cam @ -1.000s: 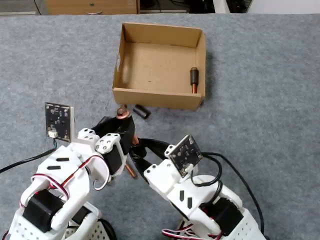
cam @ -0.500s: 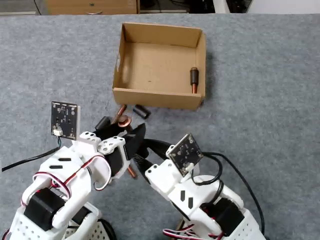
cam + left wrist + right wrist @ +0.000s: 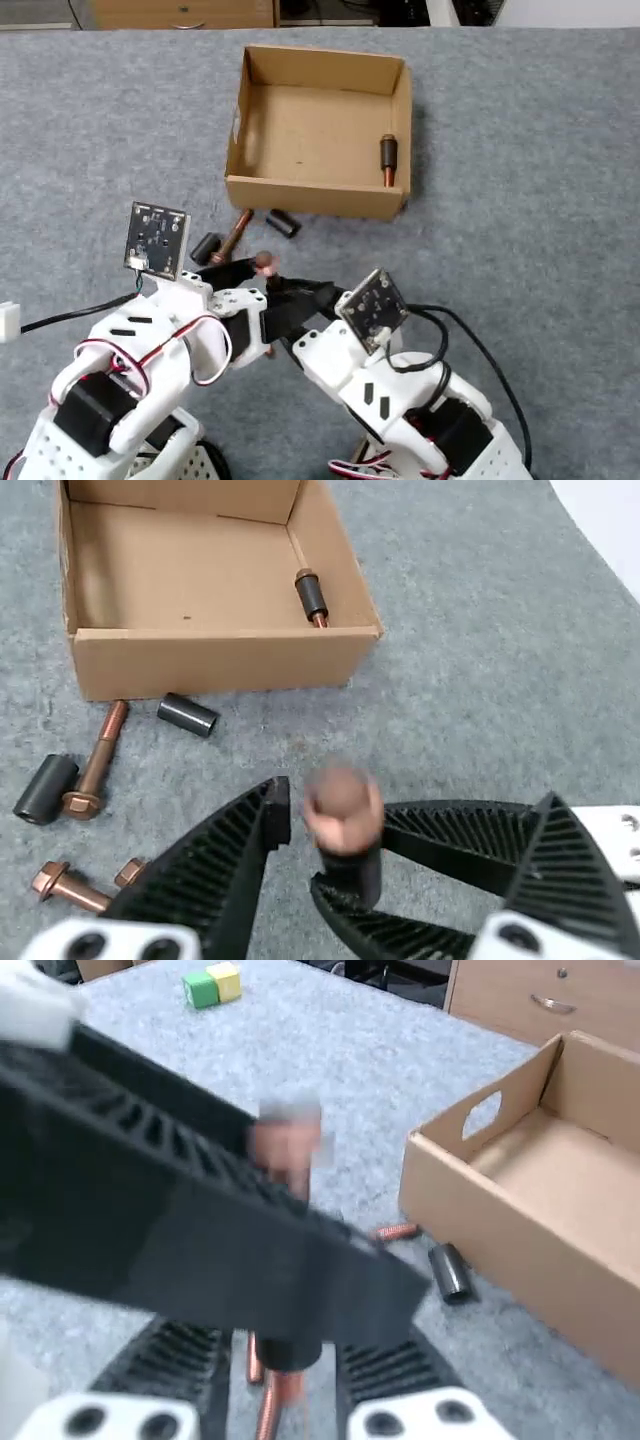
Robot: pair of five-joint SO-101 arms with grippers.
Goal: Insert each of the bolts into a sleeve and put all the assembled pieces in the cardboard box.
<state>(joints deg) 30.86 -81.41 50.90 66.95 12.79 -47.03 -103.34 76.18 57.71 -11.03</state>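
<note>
A copper bolt [image 3: 342, 805] stands upright through a black sleeve [image 3: 290, 1355], its head [image 3: 263, 263] uppermost. My right gripper [image 3: 285, 1358] is shut on that sleeve, and its ribbed fingers [image 3: 455, 832] come in from the side in the left wrist view. My left gripper [image 3: 410, 815] is open, with one jaw on each side of the bolt and apart from it. The cardboard box [image 3: 318, 195] stands behind, with one assembled piece [image 3: 388, 160] inside by its right wall. Loose on the carpet in front of the box lie a sleeve [image 3: 283, 222], a bolt [image 3: 238, 228] and another sleeve [image 3: 205, 245].
Two more bolts [image 3: 65, 885] lie on the carpet close to the left arm. Green and yellow blocks [image 3: 212, 985] sit far off in the right wrist view. Open grey carpet lies to the right of the box [image 3: 220, 660].
The bolt's head has moved from near the box front back toward the arms. The left wrist has swung to the right. A loose bolt and sleeve that it hid now show.
</note>
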